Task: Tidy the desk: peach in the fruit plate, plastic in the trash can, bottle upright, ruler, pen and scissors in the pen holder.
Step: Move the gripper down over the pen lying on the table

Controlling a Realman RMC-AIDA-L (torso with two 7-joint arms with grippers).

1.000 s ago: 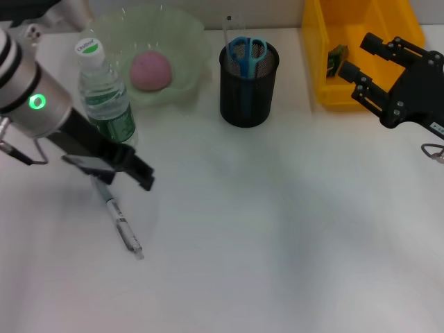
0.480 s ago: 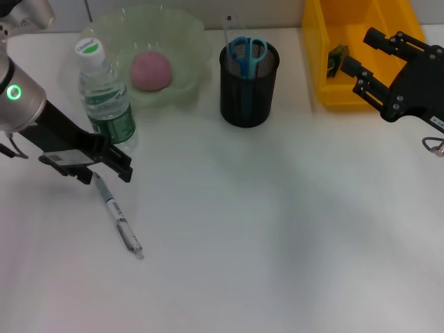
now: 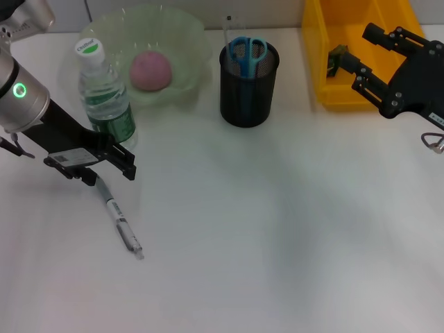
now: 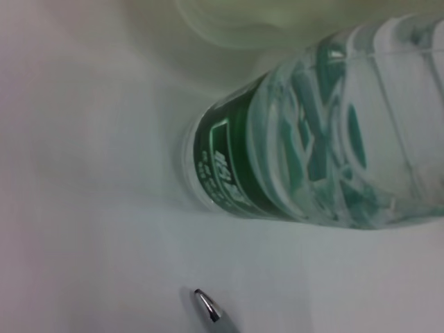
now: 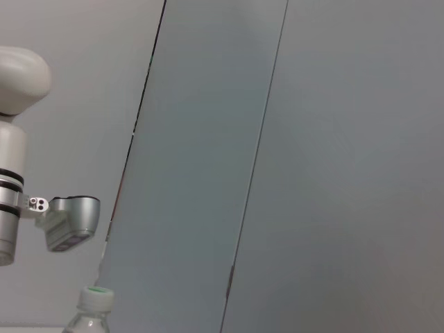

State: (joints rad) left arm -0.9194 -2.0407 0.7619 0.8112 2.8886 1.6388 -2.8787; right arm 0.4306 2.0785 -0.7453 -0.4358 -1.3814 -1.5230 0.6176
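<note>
My left gripper (image 3: 125,161) is open just above the table, beside the base of the upright bottle (image 3: 104,97) and over the upper end of the pen (image 3: 119,218), which lies flat. The left wrist view shows the bottle (image 4: 312,139) close up and the pen tip (image 4: 208,309). The pink peach (image 3: 150,70) sits in the green fruit plate (image 3: 187,35). Blue scissors (image 3: 248,52) and a clear ruler (image 3: 227,28) stand in the black mesh pen holder (image 3: 246,97). My right gripper (image 3: 355,43) is open over the yellow trash can (image 3: 326,97), near the plastic (image 3: 336,50) inside it.
White desk surface spreads across the front and middle. The right wrist view looks out at a grey wall, with my left arm (image 5: 17,152) and the bottle cap (image 5: 94,297) at its edge.
My left gripper has drawn slightly back to the left, still over the pen's upper end. The right gripper has shifted slightly farther over the trash can.
</note>
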